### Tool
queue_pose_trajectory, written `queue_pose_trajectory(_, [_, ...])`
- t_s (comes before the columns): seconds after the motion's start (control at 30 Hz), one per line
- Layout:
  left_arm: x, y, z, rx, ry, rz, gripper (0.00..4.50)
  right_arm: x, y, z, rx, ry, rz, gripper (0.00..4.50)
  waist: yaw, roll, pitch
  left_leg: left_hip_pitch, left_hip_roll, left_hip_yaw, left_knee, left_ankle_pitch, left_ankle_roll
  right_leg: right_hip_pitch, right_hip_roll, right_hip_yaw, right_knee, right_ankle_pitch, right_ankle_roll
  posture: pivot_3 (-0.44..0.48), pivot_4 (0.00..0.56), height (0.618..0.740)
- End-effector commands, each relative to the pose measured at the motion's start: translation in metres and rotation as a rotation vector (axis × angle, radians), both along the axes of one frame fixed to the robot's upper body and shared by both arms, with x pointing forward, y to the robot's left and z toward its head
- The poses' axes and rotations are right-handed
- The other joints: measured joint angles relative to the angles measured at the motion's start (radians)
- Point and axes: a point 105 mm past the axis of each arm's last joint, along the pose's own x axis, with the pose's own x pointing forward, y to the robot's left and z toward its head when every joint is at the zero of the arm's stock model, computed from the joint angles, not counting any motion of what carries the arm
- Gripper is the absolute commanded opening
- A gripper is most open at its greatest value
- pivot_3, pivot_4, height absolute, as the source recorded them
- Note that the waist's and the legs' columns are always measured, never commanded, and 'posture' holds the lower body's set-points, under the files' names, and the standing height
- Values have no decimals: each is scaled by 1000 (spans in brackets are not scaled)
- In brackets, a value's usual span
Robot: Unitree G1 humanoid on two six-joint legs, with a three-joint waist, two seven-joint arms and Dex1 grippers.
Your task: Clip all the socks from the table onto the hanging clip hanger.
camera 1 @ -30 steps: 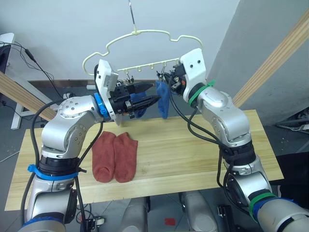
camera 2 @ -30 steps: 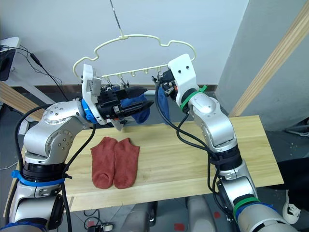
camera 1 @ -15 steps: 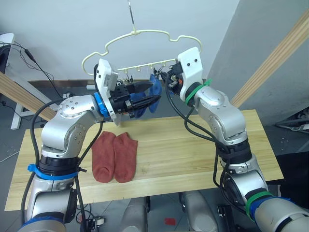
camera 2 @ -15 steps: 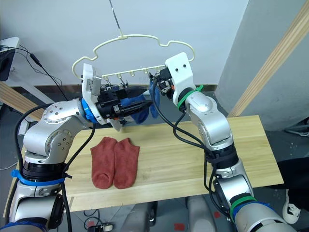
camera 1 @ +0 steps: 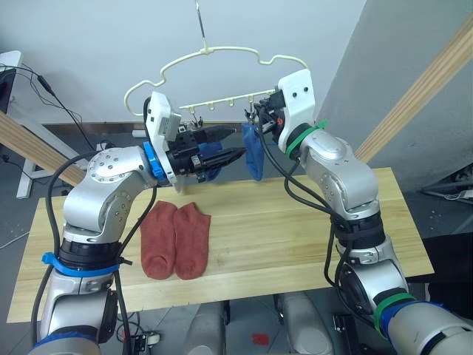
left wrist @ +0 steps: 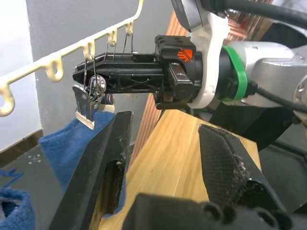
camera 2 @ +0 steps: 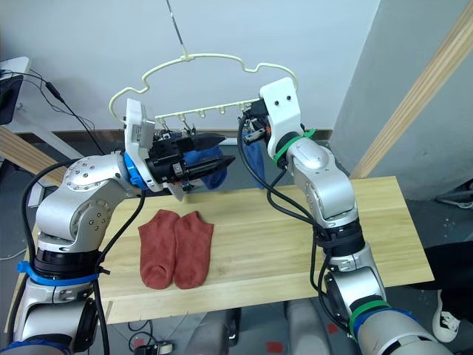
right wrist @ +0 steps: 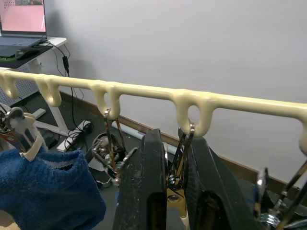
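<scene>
Right tool [right wrist: 168,191] pinches a clip [right wrist: 181,158] on the hanger [camera 1: 214,52]; left tool [left wrist: 168,158] gapes empty. Red socks [camera 1: 176,238] mid-surface [camera 1: 295,222]: soft, light, floppy; take a cuff edge.

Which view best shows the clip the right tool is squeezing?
The right wrist view: the right tool pinches a metal clip under the clip hanger bar. In the left wrist view it is side-on; in the eye views the clip is too small to make out.
</scene>
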Motion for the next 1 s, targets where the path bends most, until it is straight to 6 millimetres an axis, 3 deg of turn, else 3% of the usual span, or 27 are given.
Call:
queue_pose_trajectory(0.03, [-7,-1,-13,100,-77,10,2502,-5,-1,17,43,-46,13,136,-1,0,0,0,0,0,0,0,0,0,0,0,0,0,0,-79,349,740])
queue_pose_trajectory(0.13, [-2,3,-44,182,-74,88,2502,-5,-2,18,45,-45,11,136,-1,0,0,0,0,0,0,0,0,0,0,0,0,0,0,-80,350,740])
queue_pose_trajectory(0.2, [6,14,-71,180,19,207,2502,-5,-3,18,46,-44,9,136,-1,0,0,0,0,0,0,0,0,0,0,0,0,0,0,-81,350,740])
queue_pose_trajectory(0.43, [10,47,-138,104,186,596,4405,-6,-5,17,44,-40,5,136,-1,0,0,0,0,0,0,0,0,0,0,0,0,0,0,-96,352,740])
queue_pose_trajectory(0.47, [8,51,-148,100,214,643,4500,-7,-6,17,43,-39,4,136,-1,0,0,0,0,0,0,0,0,0,-1,1,0,0,0,-100,353,740])
queue_pose_trajectory(0.57, [5,63,-168,116,268,732,4500,-7,-7,17,40,-35,3,136,1,0,0,0,0,0,0,0,0,0,-1,0,1,0,0,-100,353,740])
queue_pose_trajectory(0.7, [6,83,-176,129,280,828,4500,-8,-7,16,38,-33,3,136,1,0,0,0,1,0,0,0,0,0,-1,0,1,2,-2,-109,356,740])
queue_pose_trajectory(0.87, [0,85,-202,208,374,786,4500,-8,-6,16,38,-28,7,136,1,0,0,0,0,0,0,0,1,0,-1,0,0,2,-2,-102,355,740])
queue_pose_trajectory(1.0, [-4,75,-216,234,441,697,4500,-9,-4,16,38,-28,14,136,1,0,0,0,0,0,0,0,0,0,-1,0,0,2,-2,-102,355,740])
